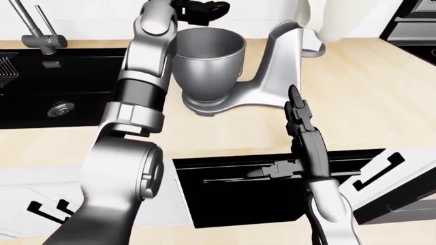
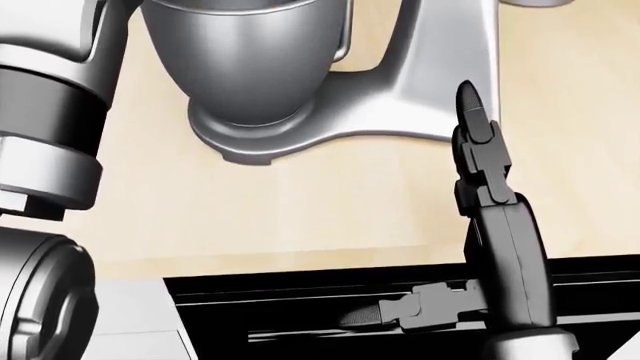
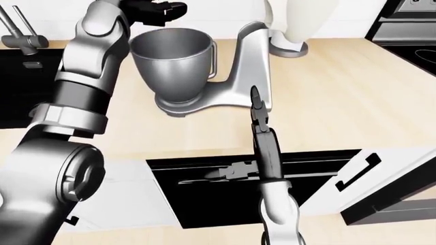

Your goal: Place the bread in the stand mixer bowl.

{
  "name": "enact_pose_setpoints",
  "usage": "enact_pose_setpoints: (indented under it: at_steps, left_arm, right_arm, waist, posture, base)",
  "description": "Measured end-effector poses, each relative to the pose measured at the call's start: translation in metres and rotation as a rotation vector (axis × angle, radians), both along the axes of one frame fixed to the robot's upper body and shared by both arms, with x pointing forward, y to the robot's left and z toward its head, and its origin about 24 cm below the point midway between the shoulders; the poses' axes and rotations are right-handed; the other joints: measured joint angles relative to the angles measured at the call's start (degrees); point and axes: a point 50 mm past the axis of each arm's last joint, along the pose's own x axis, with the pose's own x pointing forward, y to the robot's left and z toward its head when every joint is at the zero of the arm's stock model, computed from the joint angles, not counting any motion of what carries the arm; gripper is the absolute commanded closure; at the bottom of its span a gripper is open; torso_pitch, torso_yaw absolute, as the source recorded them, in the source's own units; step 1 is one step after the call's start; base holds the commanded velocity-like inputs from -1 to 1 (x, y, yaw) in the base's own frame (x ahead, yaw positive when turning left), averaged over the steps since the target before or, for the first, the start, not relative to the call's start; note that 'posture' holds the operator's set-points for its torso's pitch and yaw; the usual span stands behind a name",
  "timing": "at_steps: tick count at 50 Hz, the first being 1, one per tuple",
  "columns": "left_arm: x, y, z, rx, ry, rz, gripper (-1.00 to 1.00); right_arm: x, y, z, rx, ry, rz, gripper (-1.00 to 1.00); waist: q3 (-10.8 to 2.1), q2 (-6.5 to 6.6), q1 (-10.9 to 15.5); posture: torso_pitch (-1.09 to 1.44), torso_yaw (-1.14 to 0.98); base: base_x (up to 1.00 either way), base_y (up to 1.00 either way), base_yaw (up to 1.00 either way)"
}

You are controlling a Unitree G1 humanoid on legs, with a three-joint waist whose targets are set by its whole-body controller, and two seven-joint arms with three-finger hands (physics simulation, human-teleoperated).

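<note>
Two robot hands show: your left robot hand (image 1: 201, 9) hovers above the bowl (image 1: 208, 61), grip unreadable; your right robot hand (image 1: 300, 115) is spread, empty. No bread visible.

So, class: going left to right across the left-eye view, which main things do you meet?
Faucet → sink drain → left arm → stand mixer bowl → mixer's stand → right hand → cabinet handle. No bread shows.
</note>
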Motion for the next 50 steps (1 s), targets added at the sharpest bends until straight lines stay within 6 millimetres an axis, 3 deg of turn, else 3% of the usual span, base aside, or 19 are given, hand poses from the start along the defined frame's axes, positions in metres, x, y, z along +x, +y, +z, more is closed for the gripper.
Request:
enact_pose_setpoints:
  at_steps: [13,15,34,43,50]
  left_arm:
    - [-0.007,0.005,0.008,-0.003,-0.028,-0.001,-0.47]
    - [-0.007,0.007,0.007,-0.005,-0.027,0.004,-1.0]
    - [-0.018,0.036,0.01,-0.027,-0.038,0.045,-1.0]
    - [-0.02,0.048,0.0,-0.03,-0.032,0.07,-1.0]
    - [-0.021,0.071,-0.005,-0.043,-0.025,0.119,-1.0]
  right_arm:
    - [0.0,0.0,0.001,-0.001,-0.004,0.0,-1.0]
    - [0.0,0.0,0.001,-0.001,-0.005,0.0,-1.0]
    - [0.0,0.002,0.002,-0.004,-0.003,0.003,-1.0]
    - [0.0,0.002,0.002,-0.005,-0.005,0.002,-1.0]
    - [0.0,0.002,0.001,-0.008,-0.003,0.001,-1.0]
  waist:
    - [0.0,0.14,-0.06]
    - [0.0,0.16,-0.07]
    - [0.15,0.35,-0.08]
    - [0.15,0.51,-0.11]
    - [0.19,0.67,-0.2]
  posture:
    - [0.0,0.0]
    - [0.0,0.0]
    - [0.0,0.0]
    - [0.0,0.0]
    - [0.0,0.0]
  base:
    - [0.0,0.0,0.0]
    - [0.0,0.0,0.0]
    - [0.0,0.0,0.0]
    - [0.0,0.0,0.0]
    - [0.0,0.0,0.0]
